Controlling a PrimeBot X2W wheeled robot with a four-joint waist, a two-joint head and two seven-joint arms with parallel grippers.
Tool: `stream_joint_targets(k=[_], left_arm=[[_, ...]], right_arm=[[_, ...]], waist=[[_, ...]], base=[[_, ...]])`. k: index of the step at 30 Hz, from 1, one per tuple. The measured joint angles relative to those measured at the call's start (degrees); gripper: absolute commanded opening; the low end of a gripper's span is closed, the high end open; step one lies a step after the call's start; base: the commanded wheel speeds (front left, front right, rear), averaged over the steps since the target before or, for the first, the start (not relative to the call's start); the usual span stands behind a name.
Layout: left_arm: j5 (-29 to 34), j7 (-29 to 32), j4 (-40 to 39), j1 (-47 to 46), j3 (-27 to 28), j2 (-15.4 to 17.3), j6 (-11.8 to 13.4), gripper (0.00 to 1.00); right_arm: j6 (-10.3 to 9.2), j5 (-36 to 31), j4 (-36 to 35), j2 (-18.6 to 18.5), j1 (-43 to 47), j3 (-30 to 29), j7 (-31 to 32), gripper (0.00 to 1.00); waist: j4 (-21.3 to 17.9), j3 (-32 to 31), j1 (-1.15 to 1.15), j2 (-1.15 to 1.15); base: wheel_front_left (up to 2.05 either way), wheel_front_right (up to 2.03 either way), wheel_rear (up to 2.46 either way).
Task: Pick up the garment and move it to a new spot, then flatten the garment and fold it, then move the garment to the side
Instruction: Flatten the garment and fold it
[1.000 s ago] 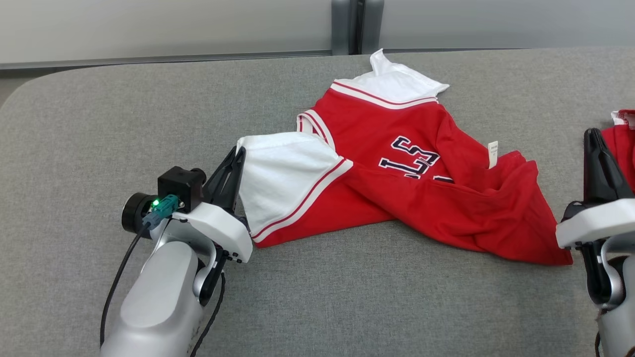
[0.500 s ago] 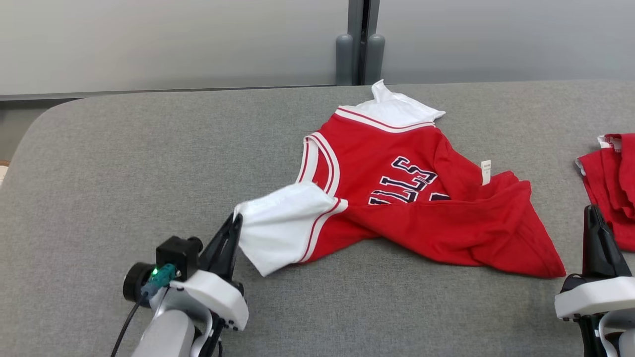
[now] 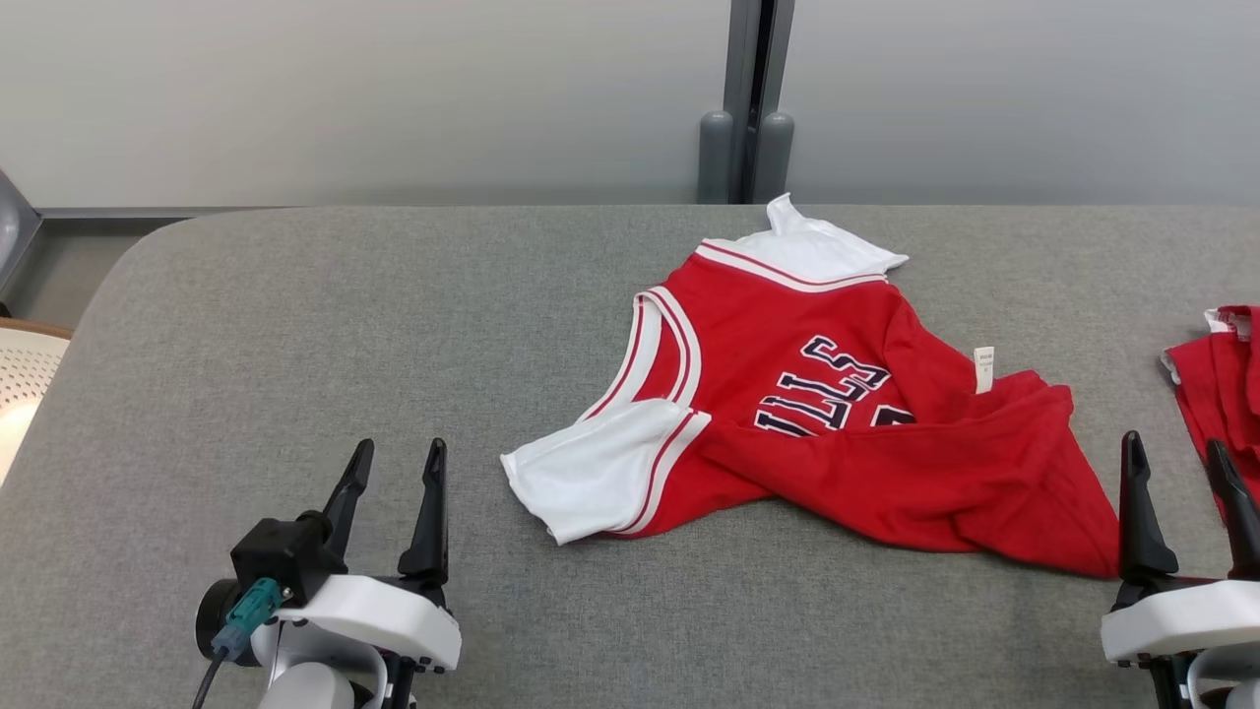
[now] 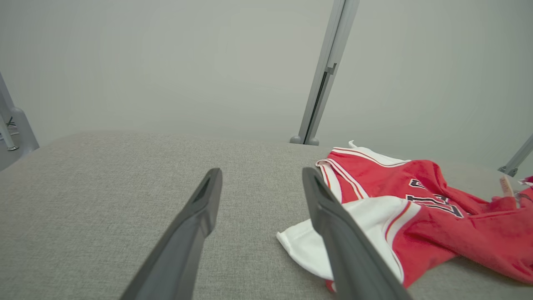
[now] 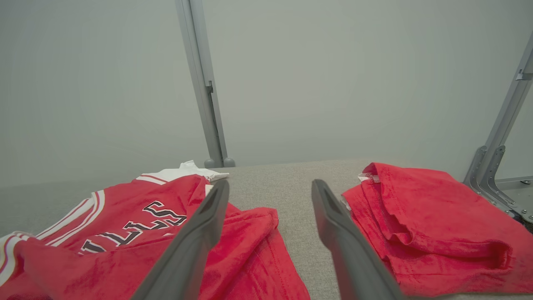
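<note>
Looking at the garment [image 3: 847,433], you see a red jersey with white sleeves. It lies crumpled on the grey padded table [image 3: 295,325], right of the middle, and its lower part is twisted over itself. I judge it light, soft and limp: it will sag wherever you lift it, and it should not slide much on this rough surface. So take it at two edge points well apart: the white sleeve [image 3: 591,483] near the left gripper [image 3: 400,451], and the red hem corner beside the right gripper [image 3: 1173,443].

Both pincers stand spread and hold nothing. The left one is apart from the jersey; the right one does not touch the hem either.

The head view gives you the whole outline, the twist and the small label [image 3: 982,366]. The left wrist view gives instead the low edge of the sleeve, flat on the table behind one finger. The right wrist view shows you a second red cloth [image 5: 433,225], folded in layers, which the head view cuts at its edge. Do not pinch that one by mistake.
</note>
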Motion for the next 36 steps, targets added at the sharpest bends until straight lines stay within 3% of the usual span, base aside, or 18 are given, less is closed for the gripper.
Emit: stream_joint_targets(k=[6,20,36], left_arm=[[0.0,0.0,-3.2,2.1,0.0,-0.2,0.0,1.0],[-1.1,0.0,-3.2,-1.2,-4.9,-0.3,0.7,1.0],[-2.3,0.0,-2.3,-2.2,-7.1,-0.3,1.4,1.0]], right_arm=[[0.0,0.3,0.3,-1.2,-0.3,-0.6,1.0,1.0],[0.0,8.1,10.9,-4.4,-13.7,-1.4,13.8,1.0],[0.0,11.3,21.5,-5.3,-19.1,-3.4,18.1,1.0]], waist=[[0.8,1.1,0.0,0.0],[3.2,6.2,0.0,0.0],[7.1,8.7,0.0,0.0]], base=[[0.0,0.0,0.0],[0.0,0.0,0.0],[0.0,0.0,0.0]])
